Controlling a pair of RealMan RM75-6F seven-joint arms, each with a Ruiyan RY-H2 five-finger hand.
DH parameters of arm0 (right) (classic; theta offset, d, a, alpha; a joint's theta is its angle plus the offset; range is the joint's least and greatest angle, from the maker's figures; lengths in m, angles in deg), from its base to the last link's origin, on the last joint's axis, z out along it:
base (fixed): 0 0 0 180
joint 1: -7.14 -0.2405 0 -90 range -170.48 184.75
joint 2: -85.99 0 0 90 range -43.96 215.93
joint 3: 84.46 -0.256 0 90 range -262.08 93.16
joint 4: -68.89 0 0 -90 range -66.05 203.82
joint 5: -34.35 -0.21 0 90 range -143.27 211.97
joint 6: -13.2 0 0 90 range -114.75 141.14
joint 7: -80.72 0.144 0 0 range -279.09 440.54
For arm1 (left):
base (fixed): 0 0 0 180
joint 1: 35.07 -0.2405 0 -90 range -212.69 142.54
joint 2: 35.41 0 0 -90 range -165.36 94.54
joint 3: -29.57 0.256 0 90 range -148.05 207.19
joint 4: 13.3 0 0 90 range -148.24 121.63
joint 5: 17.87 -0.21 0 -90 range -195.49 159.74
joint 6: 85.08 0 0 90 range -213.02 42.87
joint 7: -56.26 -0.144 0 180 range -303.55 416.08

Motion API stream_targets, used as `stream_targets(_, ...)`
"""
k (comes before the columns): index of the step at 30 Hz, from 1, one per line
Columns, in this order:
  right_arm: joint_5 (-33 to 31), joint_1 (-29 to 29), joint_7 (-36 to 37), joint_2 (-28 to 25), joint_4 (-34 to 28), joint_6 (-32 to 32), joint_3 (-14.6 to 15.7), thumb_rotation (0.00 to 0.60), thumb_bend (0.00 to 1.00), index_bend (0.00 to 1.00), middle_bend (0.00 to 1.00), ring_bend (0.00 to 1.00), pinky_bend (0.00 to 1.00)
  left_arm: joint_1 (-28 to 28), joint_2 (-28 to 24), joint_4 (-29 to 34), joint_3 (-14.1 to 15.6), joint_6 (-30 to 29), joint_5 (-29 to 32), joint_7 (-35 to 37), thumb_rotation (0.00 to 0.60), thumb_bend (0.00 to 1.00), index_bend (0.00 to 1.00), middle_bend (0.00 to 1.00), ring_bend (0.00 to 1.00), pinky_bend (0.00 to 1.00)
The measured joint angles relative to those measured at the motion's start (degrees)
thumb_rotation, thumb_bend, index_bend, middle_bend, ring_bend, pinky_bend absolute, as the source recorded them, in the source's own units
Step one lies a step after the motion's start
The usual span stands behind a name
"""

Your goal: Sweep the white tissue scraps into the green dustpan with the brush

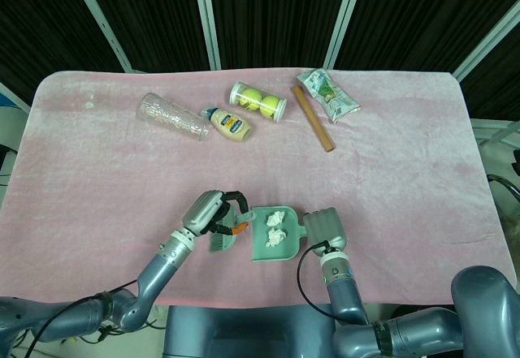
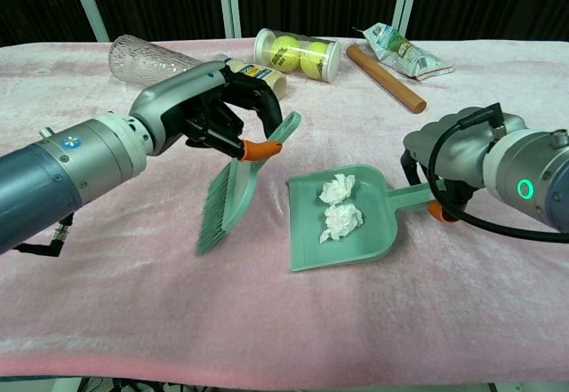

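While the left hand [image 1: 210, 210] grips the green brush [image 1: 221, 239] in the head view, its bristles sit on the pink desk [image 1: 97, 171] just left of the green dustpan [image 1: 275, 236], whose mouth faces them. Two white tissue scraps [image 1: 275, 226] lie inside the pan. The right hand [image 1: 323, 226] covers the pan's handle from above, so this view does not show how its fingers lie. Far back stand a clear bottle [image 1: 171, 117], a squeeze bottle [image 1: 227, 122], a tube of tennis balls [image 1: 259, 102], a wooden stick [image 1: 313, 118] and a snack packet [image 1: 328, 94].

From the chest view, the left hand [image 2: 206, 115] has its fingers curled tight round the brush's green handle [image 2: 260, 149], with the bristles [image 2: 222, 210] slanting down to the cloth. The right hand [image 2: 453, 156] seems to be wrapped about the dustpan's handle [image 2: 413, 196], though cable and wrist hide most of the grip. The two scraps [image 2: 340, 204] rest mid-pan [image 2: 356, 245]. No scrap shows on the cloth here; one may lie behind the bristles, which cannot be told.

By this judgement, a sweeping stroke toward the pan is in hand. The next move calls for drawing the bristles rightward over the pan's lip while the pan is kept flat.
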Motion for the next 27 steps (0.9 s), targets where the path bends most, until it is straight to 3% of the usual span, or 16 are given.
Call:
stream_targets(17,0.28,0.48,0.63,-0.44,-0.29,-0.01,-0.20,0.600,0.49,0.61,0.58,0.71,0.83,7.81,10.54,-5.88,-7.61,1.64,-1.01,-2.11,0.600,0.38,0.64,0.63,0.89,1.00)
stream_targets(27,0.50,0.64,0.62,-0.52,0.11,0.03,-0.11,0.600,0.49,0.61,0.58,0.71,0.83,8.13,10.45,-4.23,-9.49,0.26,-1.04,-1.87,0.600,0.38,0.64,0.63,0.89,1.00)
